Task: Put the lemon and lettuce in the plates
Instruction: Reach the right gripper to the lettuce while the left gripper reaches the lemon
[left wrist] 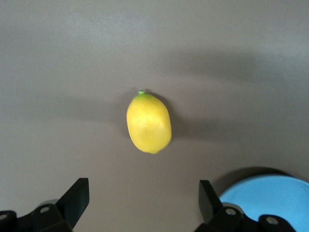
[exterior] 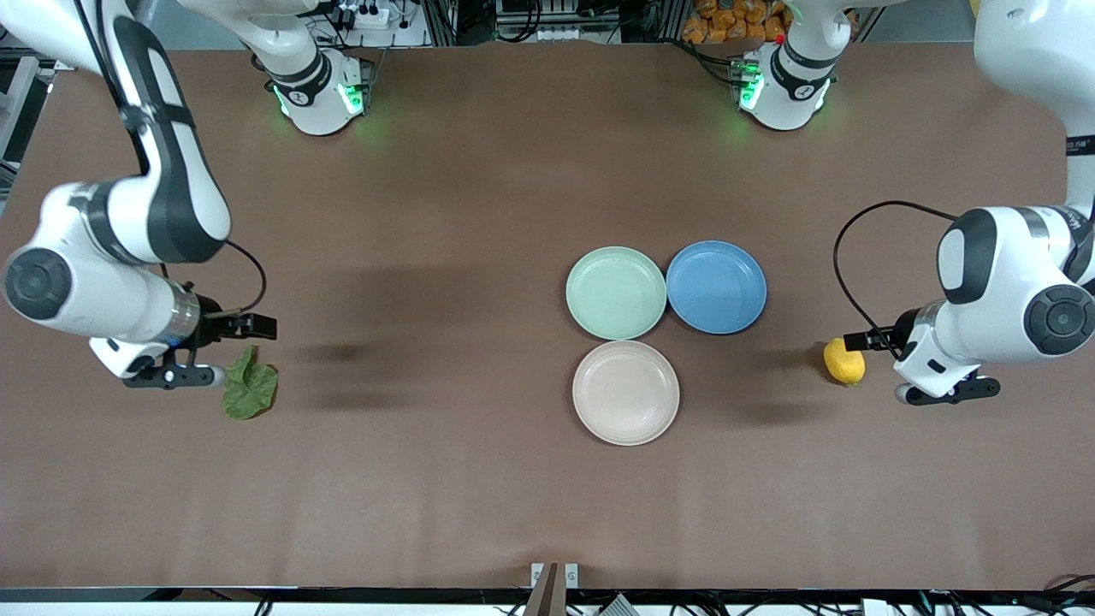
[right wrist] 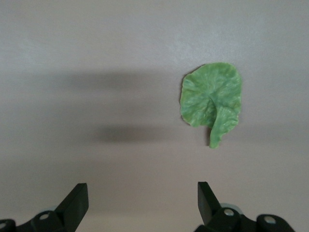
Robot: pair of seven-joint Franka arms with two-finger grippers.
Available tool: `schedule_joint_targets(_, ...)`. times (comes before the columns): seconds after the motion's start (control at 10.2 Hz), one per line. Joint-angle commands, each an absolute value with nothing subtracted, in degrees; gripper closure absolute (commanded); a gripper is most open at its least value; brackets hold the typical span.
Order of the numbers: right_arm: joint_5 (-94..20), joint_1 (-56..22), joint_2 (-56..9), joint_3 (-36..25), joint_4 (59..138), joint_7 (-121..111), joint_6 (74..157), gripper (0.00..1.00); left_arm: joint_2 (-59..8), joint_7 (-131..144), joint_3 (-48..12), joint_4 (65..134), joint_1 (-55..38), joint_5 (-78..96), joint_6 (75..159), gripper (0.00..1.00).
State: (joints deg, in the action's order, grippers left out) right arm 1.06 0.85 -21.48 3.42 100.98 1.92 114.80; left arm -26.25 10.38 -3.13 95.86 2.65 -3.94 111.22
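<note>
One lettuce (exterior: 250,391) leaf, one lemon (exterior: 843,360) and three plates lay on the brown counter (exterior: 428,479); two hands hung over it.

At the right arm's end of the counter, the right hand (exterior: 229,351) hung well above it near the lettuce, its fingers (right wrist: 75,203) spread wide with nothing between them. The leaf lay flat on bare counter, well apart from the plates, with open surface all around it and a broad empty stretch between it and the plates.

Toward the middle stood the three plates in a tight cluster. The mint green plate (exterior: 615,292) and the blue plate (exterior: 716,286) sat side by side, rims touching or nearly so. The beige plate (exterior: 625,392) sat nearer the front camera, just beside the mint one. All three were empty.

Toward the left arm's end, the lemon rested on the counter, near the blue plate but apart from it, with clear counter between them. The left hand (exterior: 871,342) hung well above the counter near the lemon, fingers (left wrist: 72,203) spread apart and holding nothing. In the left wrist view the blue plate's rim showed past one fingertip.
</note>
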Motion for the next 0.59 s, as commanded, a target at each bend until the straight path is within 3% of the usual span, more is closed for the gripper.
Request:
schedule_joint_targets(0.0, 8.0, 4.6, -24.0, 4.0, 103.8, 2.2, 121.3, 0.0, -25.0, 12.8, -3.3, 101.9, 4.3, -4.0, 118.0, 0.0)
schedule_joint_targets(0.2, 9.1, 6.1, -27.3, 3.2, 107.2, 1.9, 132.0, 0.0, -25.7, 18.3, -3.4, 103.5, 4.3, -4.0, 121.1, 0.0)
schedule_joint_targets(0.49, 9.5, 6.2, -31.4, 2.4, 107.0, 1.5, 137.2, 0.04, -27.9, 22.0, -3.5, 103.6, 4.3, -3.2, 124.1, 0.0)
